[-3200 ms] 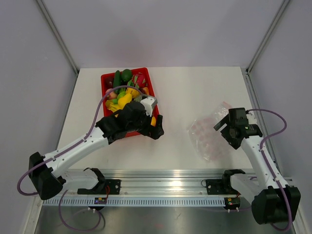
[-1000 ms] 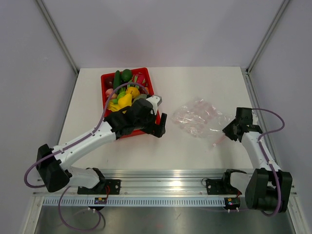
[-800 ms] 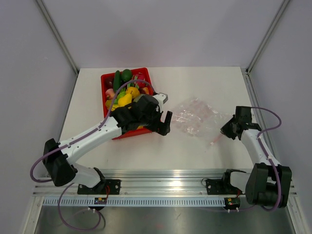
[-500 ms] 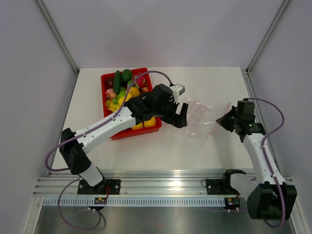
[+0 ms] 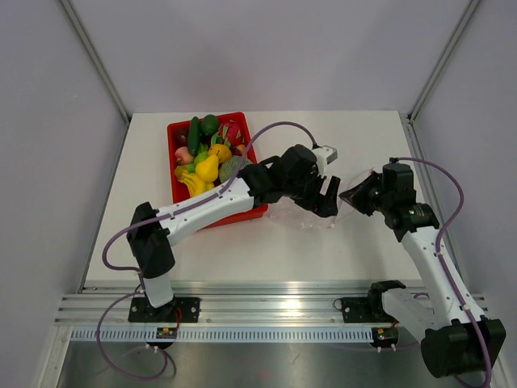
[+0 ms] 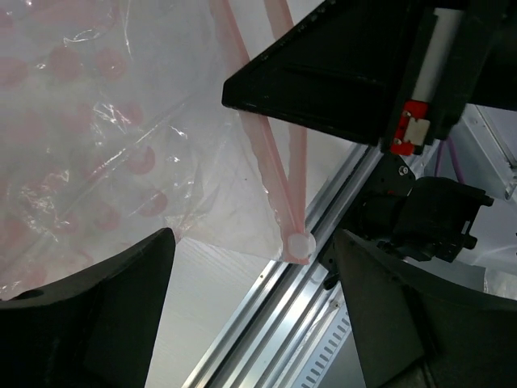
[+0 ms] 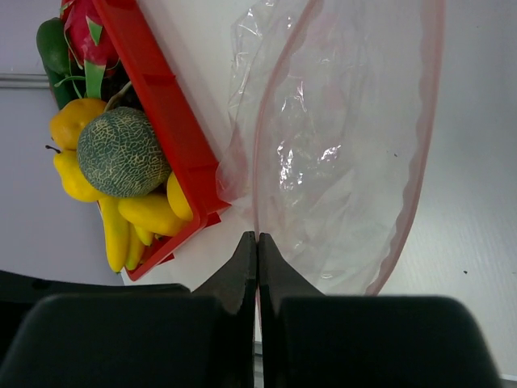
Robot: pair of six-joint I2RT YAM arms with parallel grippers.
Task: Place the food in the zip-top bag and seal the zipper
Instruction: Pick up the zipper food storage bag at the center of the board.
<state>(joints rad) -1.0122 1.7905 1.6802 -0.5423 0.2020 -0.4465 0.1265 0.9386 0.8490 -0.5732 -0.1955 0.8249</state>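
The food (image 5: 208, 158) lies heaped in a red tray (image 5: 172, 158); in the right wrist view a netted melon (image 7: 121, 152) sits among yellow fruits (image 7: 141, 212). The zip-top bag (image 7: 339, 162) hangs between the two arms, its mouth held apart in a loop. My right gripper (image 7: 258, 242) is shut on the pink zipper (image 7: 257, 162) at the mouth's near edge, just right of the left gripper (image 5: 327, 198). In the left wrist view the bag (image 6: 105, 145) and its zipper strips (image 6: 271, 162), ending in a white slider (image 6: 300, 245), hang close before my left gripper (image 6: 250, 315). That gripper is open and holds nothing.
The red tray's corner (image 7: 190, 202) lies close to the left of the bag's mouth. The left arm (image 5: 210, 206) stretches across the tray's front. An aluminium rail (image 5: 266, 295) runs along the near table edge.
The left arm swung right from the tray to the bag, its jaws narrowing a little. The right gripper pinched shut on the bag's edge, lifted it and carried it left.
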